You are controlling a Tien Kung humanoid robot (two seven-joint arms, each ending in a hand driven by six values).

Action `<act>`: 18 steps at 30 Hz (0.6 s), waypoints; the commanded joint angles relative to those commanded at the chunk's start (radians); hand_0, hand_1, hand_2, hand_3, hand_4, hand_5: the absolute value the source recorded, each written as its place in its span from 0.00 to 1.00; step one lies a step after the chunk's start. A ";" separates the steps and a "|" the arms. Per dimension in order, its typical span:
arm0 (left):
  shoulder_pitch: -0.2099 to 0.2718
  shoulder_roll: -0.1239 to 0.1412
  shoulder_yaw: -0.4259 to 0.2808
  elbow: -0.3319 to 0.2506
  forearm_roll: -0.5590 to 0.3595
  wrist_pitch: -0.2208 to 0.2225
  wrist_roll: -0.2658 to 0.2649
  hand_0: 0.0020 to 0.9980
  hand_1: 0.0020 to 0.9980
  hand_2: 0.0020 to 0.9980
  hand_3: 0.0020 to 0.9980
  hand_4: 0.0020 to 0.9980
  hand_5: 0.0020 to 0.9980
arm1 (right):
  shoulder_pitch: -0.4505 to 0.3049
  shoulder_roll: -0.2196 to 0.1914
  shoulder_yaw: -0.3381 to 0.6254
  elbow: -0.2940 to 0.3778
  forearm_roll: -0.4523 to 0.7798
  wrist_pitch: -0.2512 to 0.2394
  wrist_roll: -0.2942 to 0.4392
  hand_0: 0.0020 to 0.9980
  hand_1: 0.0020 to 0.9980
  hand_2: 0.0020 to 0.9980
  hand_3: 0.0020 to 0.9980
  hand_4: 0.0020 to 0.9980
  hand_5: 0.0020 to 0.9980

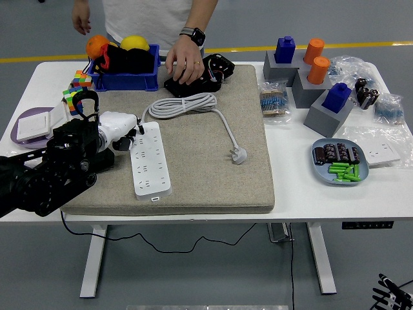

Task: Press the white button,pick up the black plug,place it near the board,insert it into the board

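A white power strip [150, 161] lies lengthwise on the grey mat [213, 168]. My left hand [121, 126], white with dark fingertips, rests at the strip's far left corner, fingers relaxed and holding nothing. The black plug [201, 76] with its black casing sits at the mat's far edge. A person's hand [185, 59] with a wristwatch lies on top of it. The strip's white cable [182, 103] is coiled behind the strip and ends in a white plug [239, 155] mid-mat. My right hand is partly in sight at the bottom right.
A blue bin [126, 74] with orange and yellow balls stands at the back left, puzzle cubes [77, 87] beside it. A purple tray [29, 126] sits far left. On the right are grey blocks [326, 103] with blue and orange pegs, bags and a blue plate [339, 161].
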 joint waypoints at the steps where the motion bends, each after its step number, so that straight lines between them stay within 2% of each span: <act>1: -0.001 -0.002 -0.002 0.002 0.000 0.002 -0.001 0.57 0.63 0.35 0.71 0.00 0.00 | 0.000 -0.001 -0.001 0.000 -0.001 0.000 -0.001 0.73 0.61 0.56 0.66 0.73 0.49; 11: 0.004 -0.009 -0.016 0.015 0.000 0.004 -0.002 0.56 0.63 0.34 0.71 0.00 0.00 | -0.003 -0.001 -0.014 0.000 0.004 0.000 -0.002 0.73 0.61 0.56 0.66 0.73 0.49; 18: 0.000 -0.034 0.006 0.049 -0.004 0.013 -0.001 0.56 0.62 0.34 0.71 0.00 0.00 | -0.001 -0.003 -0.023 0.000 0.009 0.000 -0.004 0.73 0.61 0.56 0.66 0.73 0.49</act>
